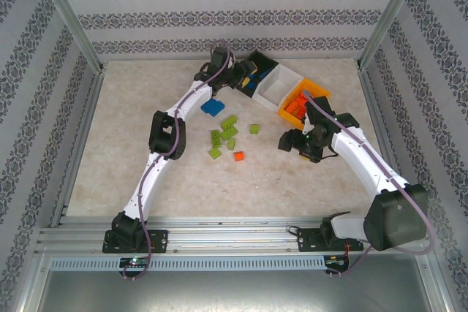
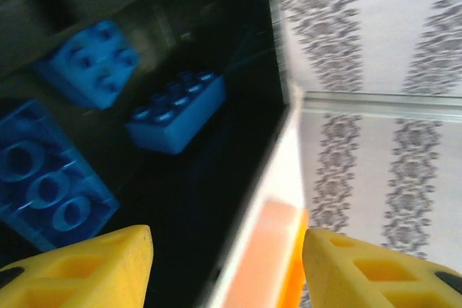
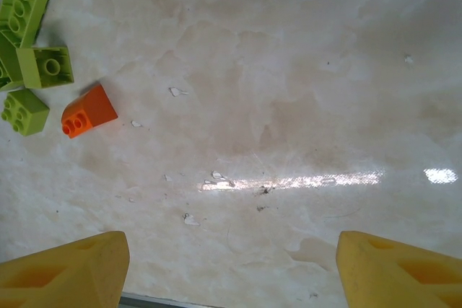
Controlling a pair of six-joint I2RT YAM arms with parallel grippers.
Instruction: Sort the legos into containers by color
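The black bin (image 1: 261, 61) holds 3 blue bricks (image 2: 177, 113); the orange bin (image 1: 319, 91) holds orange bricks (image 1: 295, 108). Green bricks (image 1: 223, 135), 1 orange brick (image 3: 89, 111) and 2 blue bricks (image 1: 213, 107) lie on the counter (image 1: 117, 129). The left tool (image 2: 227, 257) (at the black bin's mouth) and right tool (image 3: 231, 265) gape, both empty.

Beige marbled tabletop (image 1: 146, 158): lime green plastic bricks (image 1: 224, 135) clustered mid-table, one small orange brick (image 1: 238, 156) just nearer, two blue bricks (image 1: 213, 107) farther, three joined plastic bins (image 1: 274, 89) far right.
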